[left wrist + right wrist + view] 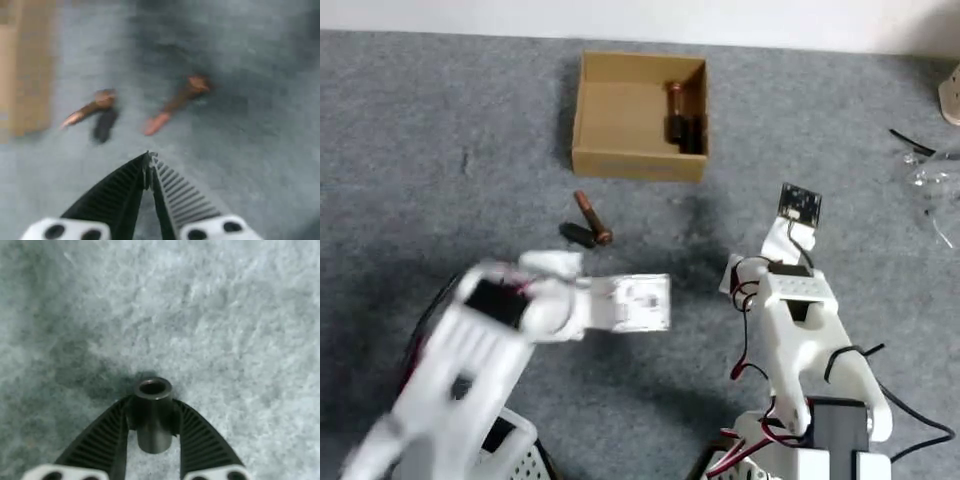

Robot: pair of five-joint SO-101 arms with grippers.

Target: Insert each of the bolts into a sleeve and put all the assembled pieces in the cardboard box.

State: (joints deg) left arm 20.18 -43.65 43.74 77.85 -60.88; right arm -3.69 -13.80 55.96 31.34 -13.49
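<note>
My right gripper (152, 412) is shut on a short black sleeve (152, 415), still on the grey carpet with its open bore facing the camera. My left gripper (148, 159) is shut with nothing in it, above the carpet. Beyond it lie two copper-coloured bolts: one bolt (176, 104) alone, another bolt (89, 110) beside a black sleeve (104, 125). In the high view a bolt (592, 218) and a sleeve (577, 235) lie just in front of the cardboard box (620, 150). The box holds an assembled piece (677, 112) at its right wall.
The left arm (520, 320) stretches over the carpet at the lower left. The right arm (800, 320) stands at the lower right. Clear plastic and black wire (925, 165) lie at the right edge. The box side (27, 70) shows in the left wrist view.
</note>
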